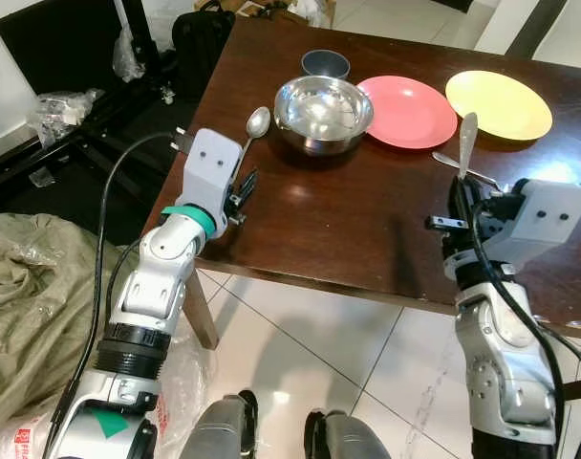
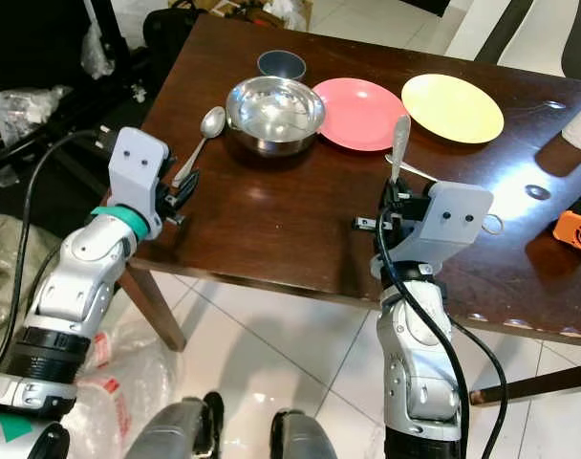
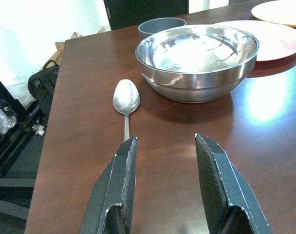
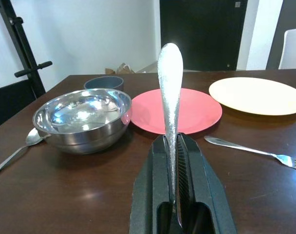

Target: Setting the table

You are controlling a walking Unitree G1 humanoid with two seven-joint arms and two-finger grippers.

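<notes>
2 plates (image 1: pixel 406 110), a steel bowl (image 1: pixel 323 113), spoon (image 1: pixel 257 124) and fork (image 4: pixel 255 150) already lie on the table (image 1: pixel 329 220). Right pincer (image 4: pixel 173 146) clamps an unplaced utensil (image 4: pixel 170 83) upright; left pincer (image 3: pixel 162 161) hangs apart in front of the spoon.

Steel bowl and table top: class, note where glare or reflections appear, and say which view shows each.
Left wrist view: bright highlights inside the steel bowl, and a pale glare patch on the table beside it. Right wrist view: the bowl mirrors the room light, and the utensil handle clamped in the right gripper shines white at its tip. Left eye view: soft sheen on the wood near the left gripper.
</notes>
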